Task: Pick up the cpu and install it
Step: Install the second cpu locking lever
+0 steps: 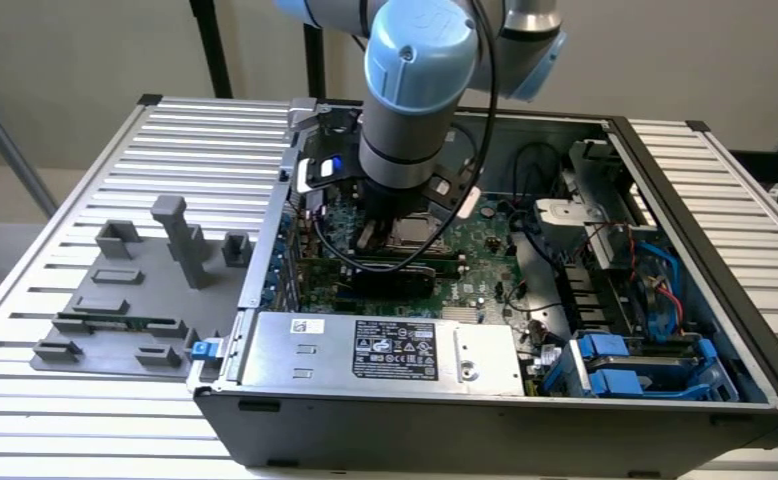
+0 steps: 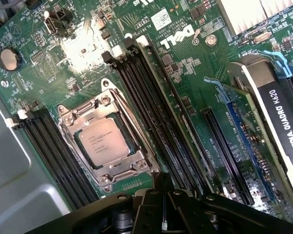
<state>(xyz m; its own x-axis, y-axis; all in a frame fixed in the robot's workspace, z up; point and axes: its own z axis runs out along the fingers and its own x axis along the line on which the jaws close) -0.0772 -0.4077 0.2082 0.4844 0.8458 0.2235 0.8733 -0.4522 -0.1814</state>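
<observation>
Hovering over the open computer case [image 1: 709, 200], the gripper [image 2: 163, 214] hangs with its fingers together and nothing between them; its black body shows at the lower edge of the wrist view. In the exterior view the arm [image 1: 409, 90] reaches down at the upper centre of the frame, over the green motherboard [image 1: 476, 250].

A risk, as I judge it, is that the closed fingers touch the metal socket frame [image 2: 132, 168] or the black memory slots [image 2: 151, 112] just beside it and push the chip out of its seat. The strong glare on the board at the upper left of the wrist view could also hide small parts from the camera.

The cpu [image 2: 104, 145] lies flat inside the socket frame, left of centre and a little low in the wrist view, apart from the gripper. Its top is silvery-beige metal with faint printed lines, and a thin darker rim runs around it. It looks level and seated, not tilted.

At the left of the exterior view, grey fixture blocks [image 1: 136, 290] stand on the table [image 1: 42, 200], right beside the case.
</observation>
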